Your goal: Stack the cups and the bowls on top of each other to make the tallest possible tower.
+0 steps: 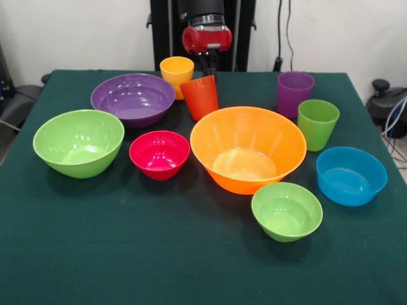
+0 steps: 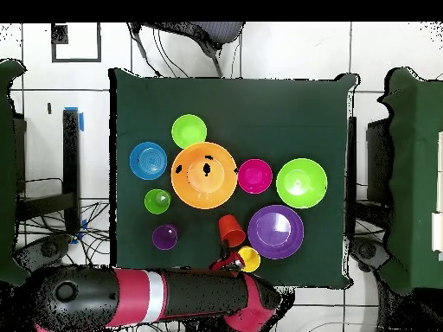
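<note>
Six bowls stand apart on the green table: orange (image 1: 248, 149) (image 2: 204, 175), purple (image 1: 133, 98) (image 2: 275, 232), big light green (image 1: 78, 142) (image 2: 301, 182), magenta-red (image 1: 159, 154) (image 2: 254, 175), small light green (image 1: 287, 211) (image 2: 189, 130), blue (image 1: 351, 175) (image 2: 148, 161). Four cups stand behind them: yellow (image 1: 177, 75) (image 2: 249, 258), orange-red (image 1: 200, 96) (image 2: 231, 230), purple (image 1: 295, 93) (image 2: 164, 236), green (image 1: 317, 123) (image 2: 157, 201). The orange-red cup leans slightly. My gripper (image 1: 208, 63) (image 2: 227, 258) hangs right behind its rim, beside the yellow cup. Contact is hidden.
The green tablecloth (image 1: 191, 267) covers the whole table. My red and black arm (image 2: 173, 298) lies along the table's robot-side edge. Chairs and cables stand around the table.
</note>
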